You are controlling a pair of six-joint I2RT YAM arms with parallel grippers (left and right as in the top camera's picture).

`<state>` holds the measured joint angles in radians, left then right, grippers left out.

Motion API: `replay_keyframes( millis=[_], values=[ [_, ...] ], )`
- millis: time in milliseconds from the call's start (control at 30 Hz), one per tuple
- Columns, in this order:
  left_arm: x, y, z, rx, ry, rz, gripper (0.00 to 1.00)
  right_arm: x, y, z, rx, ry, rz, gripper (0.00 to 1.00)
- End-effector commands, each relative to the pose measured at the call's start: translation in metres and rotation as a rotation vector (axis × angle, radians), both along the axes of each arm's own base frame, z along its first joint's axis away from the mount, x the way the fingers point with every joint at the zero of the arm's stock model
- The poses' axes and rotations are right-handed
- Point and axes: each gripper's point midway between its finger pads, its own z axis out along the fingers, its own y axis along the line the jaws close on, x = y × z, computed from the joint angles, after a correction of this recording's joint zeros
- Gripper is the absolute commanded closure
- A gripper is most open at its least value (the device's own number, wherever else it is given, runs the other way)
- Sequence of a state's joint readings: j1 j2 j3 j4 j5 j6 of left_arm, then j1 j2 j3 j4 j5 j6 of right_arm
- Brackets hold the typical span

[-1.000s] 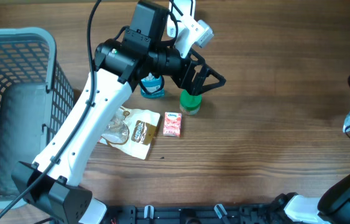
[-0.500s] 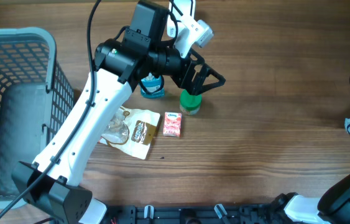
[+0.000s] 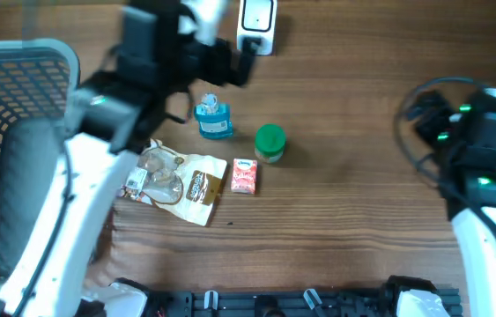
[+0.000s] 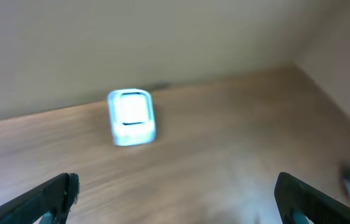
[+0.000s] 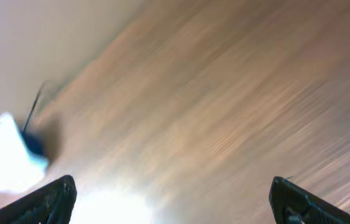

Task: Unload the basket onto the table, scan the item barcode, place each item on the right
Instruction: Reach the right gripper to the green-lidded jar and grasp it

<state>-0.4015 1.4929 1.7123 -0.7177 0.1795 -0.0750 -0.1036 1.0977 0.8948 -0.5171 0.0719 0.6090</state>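
Several items lie mid-table in the overhead view: a blue bottle (image 3: 214,121), a green-lidded jar (image 3: 270,143), a small pink box (image 3: 244,175) and a brown snack bag (image 3: 177,180). The white barcode scanner (image 3: 256,25) stands at the far edge. It also shows as a white scanner (image 4: 131,117) ahead of my left gripper (image 4: 176,199), which is open and empty. My left gripper (image 3: 234,63) hovers blurred between the scanner and the blue bottle. My right gripper (image 5: 175,202) is open and empty over bare wood, with the scanner (image 5: 10,158) to its far left.
A large grey mesh basket (image 3: 49,55) fills the left side of the table. My right arm (image 3: 481,167) stands over the right side, far from the items. Both wrist views are motion-blurred.
My left arm has swung left and forward, off the green-lidded jar. My right arm has come in from the right edge over the table. The items have not moved.
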Motion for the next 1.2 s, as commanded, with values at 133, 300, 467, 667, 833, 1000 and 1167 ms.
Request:
replay_keyframes(
  millis=[133,300,467,667,833,1000,1167],
  values=[
    [0.016,0.089,-0.014,-0.082,0.145,0.397,0.0,-0.04,0.1,-0.032,0.134,0.35,0.217,0.0],
    [0.015,0.086,-0.032,-0.081,0.22,0.403,0.0,-0.043,0.173,0.01,0.327,0.345,0.475,0.0],
    [0.01,0.079,-0.045,0.013,0.231,0.312,0.0,-0.02,0.196,0.02,0.574,0.305,0.337,0.0],
    [0.016,0.089,-0.042,-0.024,0.228,0.412,0.0,-0.004,0.237,-0.046,0.879,0.599,0.01,0.01],
    [0.014,0.085,-0.043,-0.021,0.232,0.401,0.0,0.008,0.283,-0.079,0.949,0.704,-0.091,0.02],
    [0.013,0.084,-0.043,-0.021,0.237,0.398,0.0,0.015,0.282,-0.083,0.887,0.665,-0.2,0.02],
    [0.012,0.085,-0.045,-0.017,0.244,0.399,0.0,-0.003,0.277,-0.103,0.879,0.77,-0.356,0.02]
  ],
)
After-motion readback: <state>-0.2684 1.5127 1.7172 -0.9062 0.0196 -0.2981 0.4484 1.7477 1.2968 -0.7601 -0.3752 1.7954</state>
